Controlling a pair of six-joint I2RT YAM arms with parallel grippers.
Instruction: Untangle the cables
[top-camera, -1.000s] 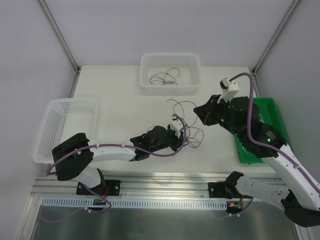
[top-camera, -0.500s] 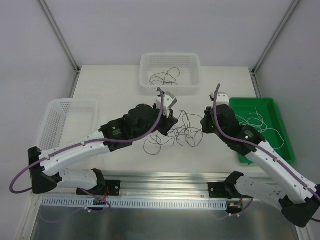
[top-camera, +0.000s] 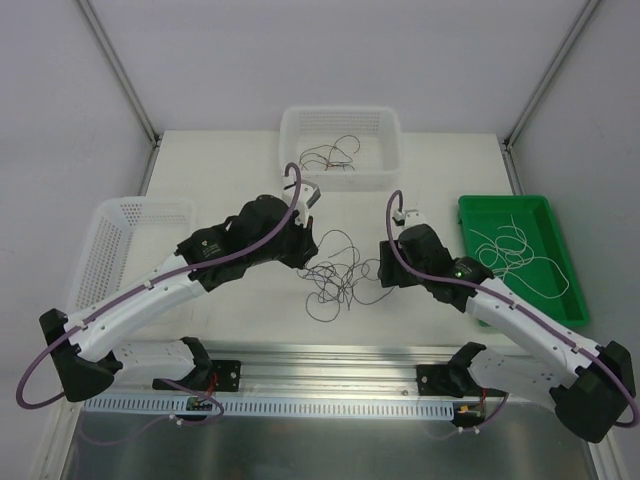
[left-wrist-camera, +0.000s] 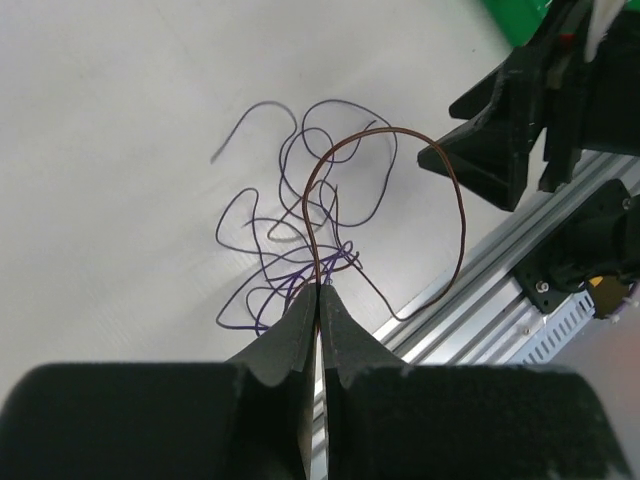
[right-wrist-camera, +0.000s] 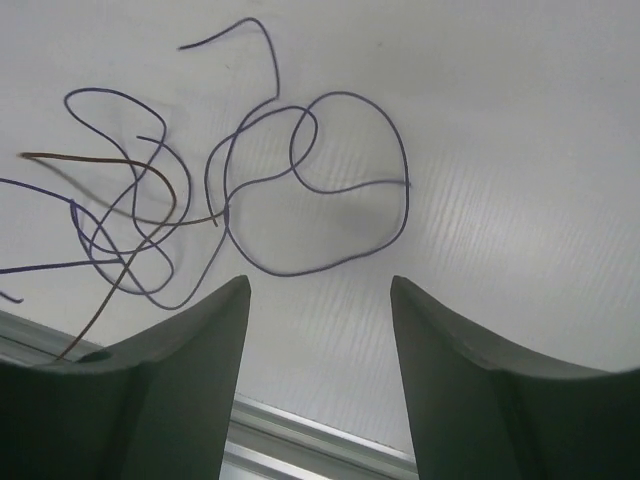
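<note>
A loose tangle of thin purple and dark cables (top-camera: 340, 280) lies on the white table between the two arms. My left gripper (left-wrist-camera: 321, 290) is shut on a brown cable (left-wrist-camera: 455, 200), which rises from the closed tips in a tall loop and falls back toward the table's front rail. Purple cables (left-wrist-camera: 270, 230) curl on the table beneath it. In the top view the left gripper (top-camera: 305, 240) hovers at the tangle's left side. My right gripper (right-wrist-camera: 320, 285) stands open and holds nothing, just short of a purple cable loop (right-wrist-camera: 400, 190); from above the right gripper (top-camera: 385, 270) is at the tangle's right edge.
A white basket (top-camera: 340, 112) with a few dark cables stands at the back centre. Another white basket (top-camera: 110, 212) sits at the left edge. A green tray (top-camera: 505, 204) holding white cables (top-camera: 510, 245) is on the right. An aluminium rail (top-camera: 330, 365) runs along the front.
The right gripper has opened and dropped toward the front of the table. The left arm has swung left and back, still pinching the brown cable. The tangle has shifted slightly forward.
</note>
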